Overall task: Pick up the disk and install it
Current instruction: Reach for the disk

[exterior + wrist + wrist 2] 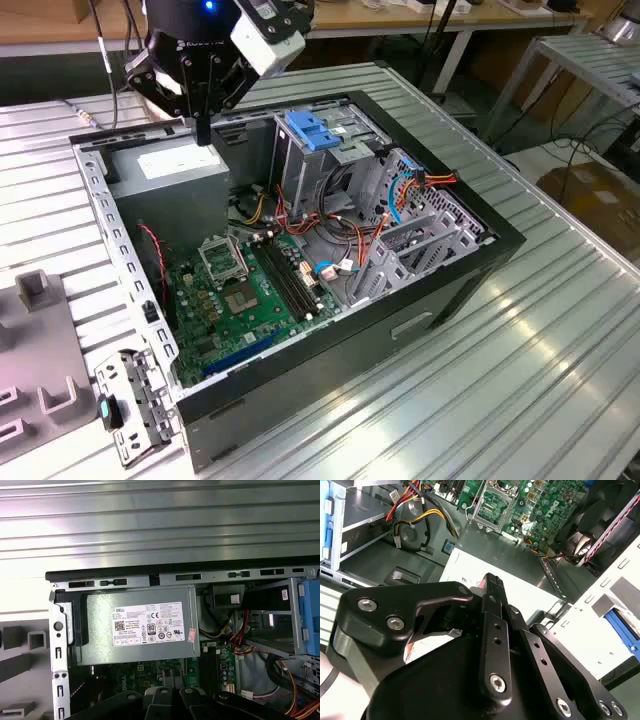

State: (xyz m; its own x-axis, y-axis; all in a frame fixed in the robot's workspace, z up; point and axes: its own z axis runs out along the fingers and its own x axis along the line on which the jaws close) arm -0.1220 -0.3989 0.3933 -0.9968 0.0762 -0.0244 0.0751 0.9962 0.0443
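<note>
I see a ribbed metal surface [560, 350] carrying an open black computer case [430, 300], which lies on its side with its inside exposed. Within it, a grey power supply box [170, 165] with a white sticker fills the far corner towards the exterior view's left. A green motherboard [235, 300] lies nearer the camera, and a metal drive cage [300, 180] stands near the middle. My pincer [203, 135] hangs just above the power supply box, its jaws pressed together and holding nothing. A ridged blue plastic piece [312, 130] sits at the top of the drive cage; I cannot tell whether the disk is seated there. Red and orange cables [335, 230] run beside the cage.
</note>
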